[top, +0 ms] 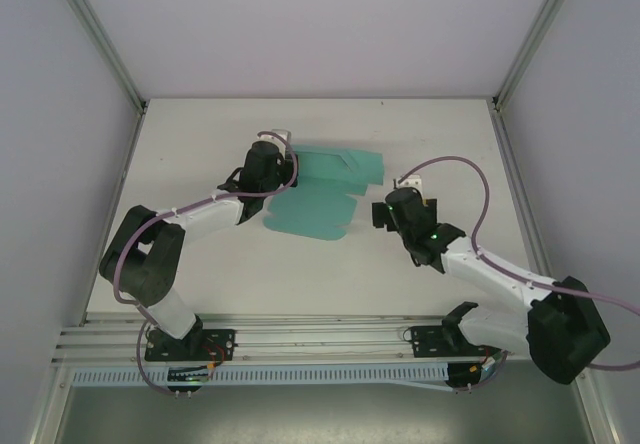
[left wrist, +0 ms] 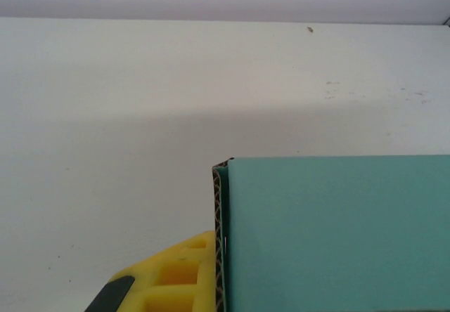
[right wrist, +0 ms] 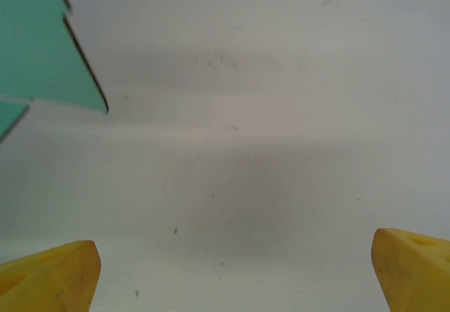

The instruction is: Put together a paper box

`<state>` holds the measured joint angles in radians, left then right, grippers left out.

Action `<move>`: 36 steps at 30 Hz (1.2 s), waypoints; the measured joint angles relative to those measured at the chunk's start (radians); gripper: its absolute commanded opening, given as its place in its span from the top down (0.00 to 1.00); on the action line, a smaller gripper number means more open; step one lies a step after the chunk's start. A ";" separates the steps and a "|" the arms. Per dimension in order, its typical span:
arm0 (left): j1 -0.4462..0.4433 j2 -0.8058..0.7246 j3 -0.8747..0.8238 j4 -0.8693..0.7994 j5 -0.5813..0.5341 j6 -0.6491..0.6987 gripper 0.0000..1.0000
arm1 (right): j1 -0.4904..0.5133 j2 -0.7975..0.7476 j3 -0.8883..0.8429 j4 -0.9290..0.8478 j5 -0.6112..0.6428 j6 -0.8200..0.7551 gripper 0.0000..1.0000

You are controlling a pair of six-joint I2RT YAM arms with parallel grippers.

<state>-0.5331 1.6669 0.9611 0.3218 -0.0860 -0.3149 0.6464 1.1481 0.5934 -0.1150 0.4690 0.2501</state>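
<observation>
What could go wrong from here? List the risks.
1. The left fingers pinch the thin teal die-cut card sheet at one edge; pulled, it may slip or crease.
2. The open right fingers hover over the white table beside the sheet, so its flaps lie unsupported and could snag.

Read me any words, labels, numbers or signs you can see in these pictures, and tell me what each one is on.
There are none to read.
The teal paper box is plain on every face that shows.
The white table carries only faint scuffs, no print.
</observation>
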 measured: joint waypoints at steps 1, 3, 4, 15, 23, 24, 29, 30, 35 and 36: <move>0.000 0.000 0.002 0.002 0.002 0.000 1.00 | 0.000 0.021 0.000 0.010 -0.004 0.000 0.01; 0.000 0.000 0.002 0.006 0.007 0.001 1.00 | -0.004 0.060 0.004 0.028 -0.009 -0.001 0.01; 0.000 0.000 0.002 0.007 0.011 0.005 1.00 | -0.007 0.080 0.010 0.034 -0.012 -0.002 0.01; 0.004 0.000 0.002 0.027 0.060 0.034 1.00 | -0.026 0.154 0.132 0.090 -0.056 -0.096 0.01; 0.005 0.000 0.002 0.033 0.094 0.054 1.00 | -0.026 0.166 0.146 0.125 -0.079 -0.167 0.01; 0.005 0.000 0.002 0.033 0.096 0.057 1.00 | -0.026 0.174 0.148 0.131 -0.078 -0.174 0.01; 0.013 0.000 0.002 0.028 0.096 0.075 1.00 | -0.026 0.224 0.149 0.188 -0.078 -0.211 0.01; 0.015 0.000 0.002 0.027 0.095 0.076 1.00 | -0.025 0.230 0.149 0.200 -0.078 -0.220 0.01; 0.023 0.005 0.005 0.021 0.083 0.082 1.00 | 0.005 0.298 0.188 0.217 -0.025 -0.304 0.01; 0.025 0.010 0.009 0.018 0.076 0.084 1.00 | 0.018 0.322 0.205 0.217 0.003 -0.326 0.01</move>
<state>-0.5079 1.6764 0.9699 0.3393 -0.0097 -0.2310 0.6643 1.4704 0.7982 0.1017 0.4725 -0.0761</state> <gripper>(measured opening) 0.071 0.989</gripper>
